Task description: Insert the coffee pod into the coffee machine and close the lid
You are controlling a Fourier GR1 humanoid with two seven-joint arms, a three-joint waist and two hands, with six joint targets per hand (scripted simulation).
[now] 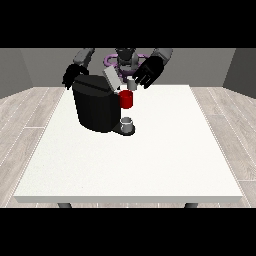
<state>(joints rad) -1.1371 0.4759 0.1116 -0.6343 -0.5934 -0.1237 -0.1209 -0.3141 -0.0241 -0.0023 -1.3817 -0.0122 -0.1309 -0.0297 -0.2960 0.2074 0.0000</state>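
Observation:
The black coffee machine (96, 107) stands left of the table's middle, its grey lid (111, 77) tilted up and open. A red pod holder (126, 99) sticks out of the machine's front top. Just above the holder, the small grey coffee pod (132, 84) is held at the fingertips of the hand at the view's right (149, 71). A small grey cup (127, 123) sits on the machine's drip tray, below the holder. The hand at the view's left (72, 75) hangs behind the machine's far top corner, fingers relaxed, holding nothing.
The white table (165, 150) stretches wide in front of and to the right of the machine. Its edges drop to a wooden floor on all sides. The robot's torso (125, 59) is behind the machine.

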